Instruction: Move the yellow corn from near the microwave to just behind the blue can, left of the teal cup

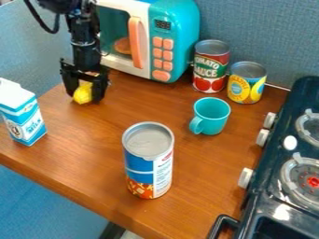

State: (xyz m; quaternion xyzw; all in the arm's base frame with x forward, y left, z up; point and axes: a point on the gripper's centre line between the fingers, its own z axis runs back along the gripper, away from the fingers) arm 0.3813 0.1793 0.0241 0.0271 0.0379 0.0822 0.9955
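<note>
Gripper [85,96], black, camera view: closed on one yellow object [83,93], held low over the wooden table [93,140], left of the teal toy microwave [176,42]. Milk carton [22,114], blue and white, upright, nearer the left edge. Tall can [148,161], front centre. Teal cup [211,116], upright, before two cans [211,67]. Black stove [268,189], right.

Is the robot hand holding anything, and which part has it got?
Yes, it looks like the black gripper is holding a small yellow thing by its two sides, with one finger on each side.
</note>
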